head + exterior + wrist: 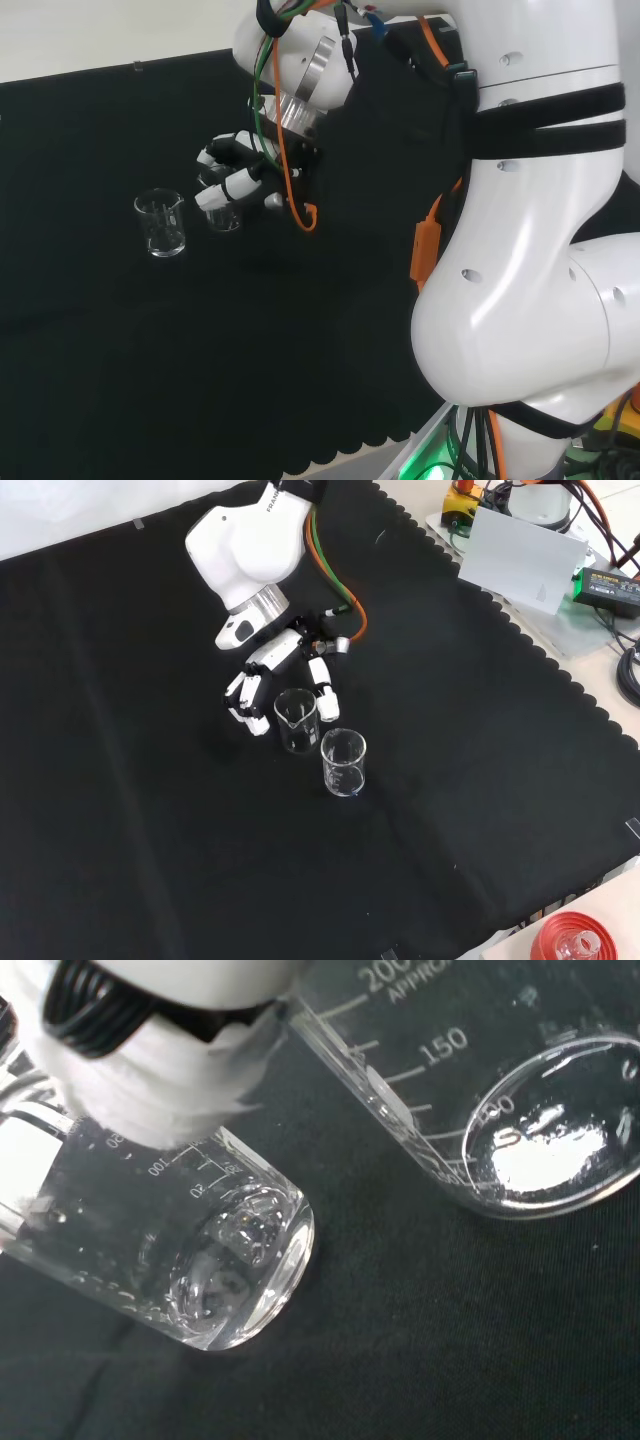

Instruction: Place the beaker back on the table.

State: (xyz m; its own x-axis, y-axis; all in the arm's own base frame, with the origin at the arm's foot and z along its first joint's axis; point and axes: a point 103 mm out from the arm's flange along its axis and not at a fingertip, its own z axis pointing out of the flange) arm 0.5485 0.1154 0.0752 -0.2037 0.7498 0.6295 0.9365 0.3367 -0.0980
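I've got the hand (270, 685) low over the black cloth (140, 810), fingers (322, 692) and thumb curled around the beaker (296, 720), and it's letting go of the glass. In the wrist view the beaker's base (235, 1290) looks at or just above the cloth; I can't tell whether it's actually touching. Just beside it in the front view stands a second beaker (343, 762), upright and untouched, close enough that I'd watch it. My read: the carry is about done. What's left is to finish opening the fingers and draw clear without knocking the neighbour.
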